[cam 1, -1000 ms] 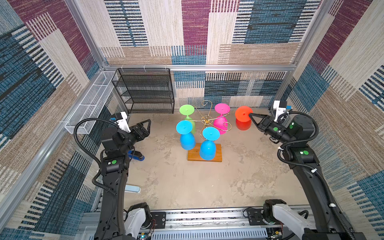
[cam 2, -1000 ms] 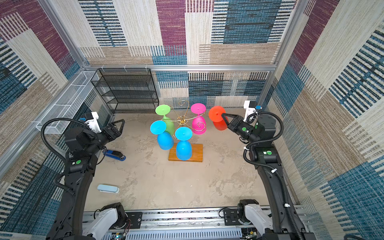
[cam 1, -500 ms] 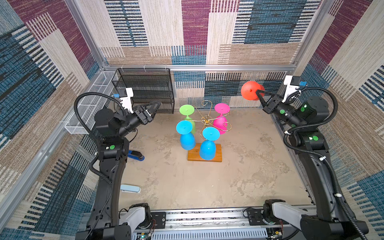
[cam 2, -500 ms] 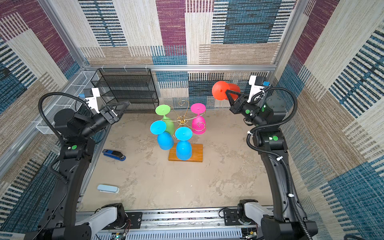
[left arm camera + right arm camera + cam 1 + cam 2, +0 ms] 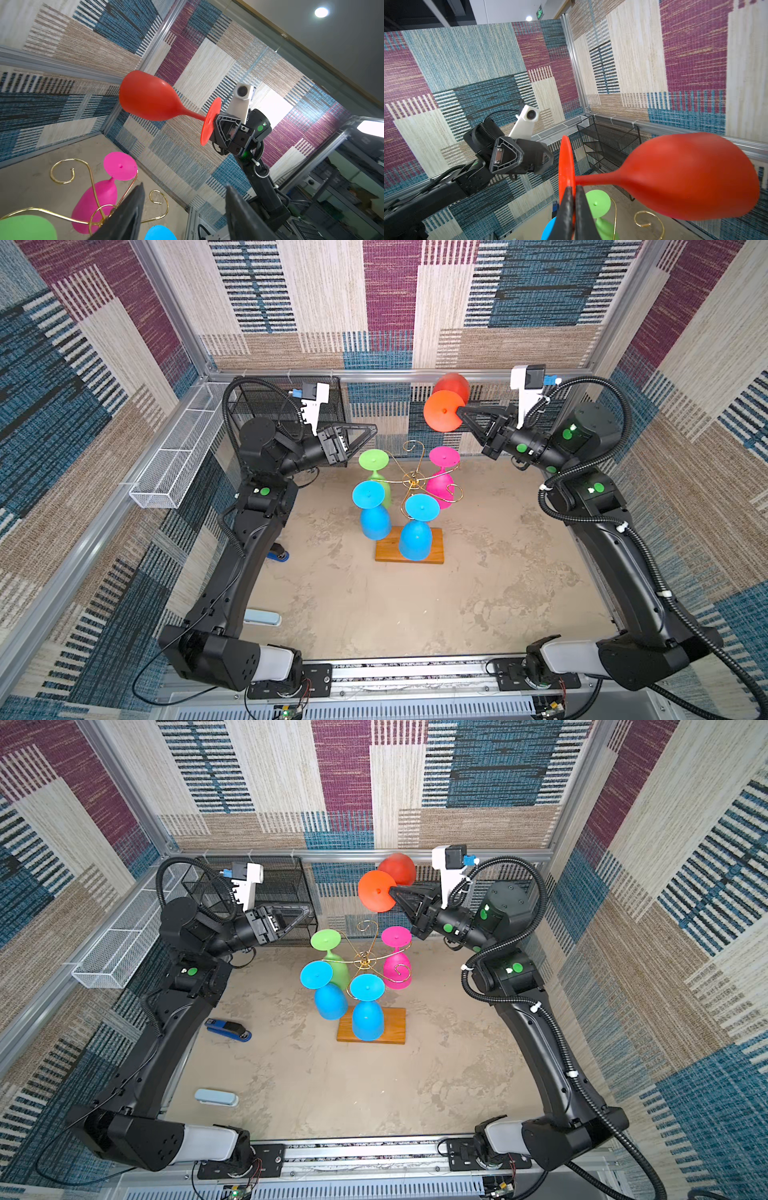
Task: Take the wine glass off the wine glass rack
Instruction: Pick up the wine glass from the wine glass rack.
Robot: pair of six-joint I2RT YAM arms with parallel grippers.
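Observation:
The wine glass [image 5: 442,410] is red-orange and lies sideways in the air, high above and behind the wine glass rack [image 5: 413,479]. My right gripper [image 5: 459,410] is shut on the rim of its foot disc, seen close in the right wrist view [image 5: 572,188]. The bowl [image 5: 685,176] points away from the gripper. The gold wire rack on its wooden base [image 5: 395,1027] holds a green, a pink and two blue glasses upside down. My left gripper [image 5: 372,431] hovers open just left of the green glass [image 5: 373,459], with nothing between its fingers [image 5: 135,199].
A black mesh shelf unit [image 5: 274,406] stands at the back left, behind the left arm. A white wire tray [image 5: 174,464] hangs on the left wall. A blue stapler [image 5: 228,1029] and a pale blue case [image 5: 216,1097] lie on the floor at the left.
The right arm has lifted the red glass up and then leftward above the rack. The left arm has risen and reached toward the rack, its jaws narrowing somewhat.

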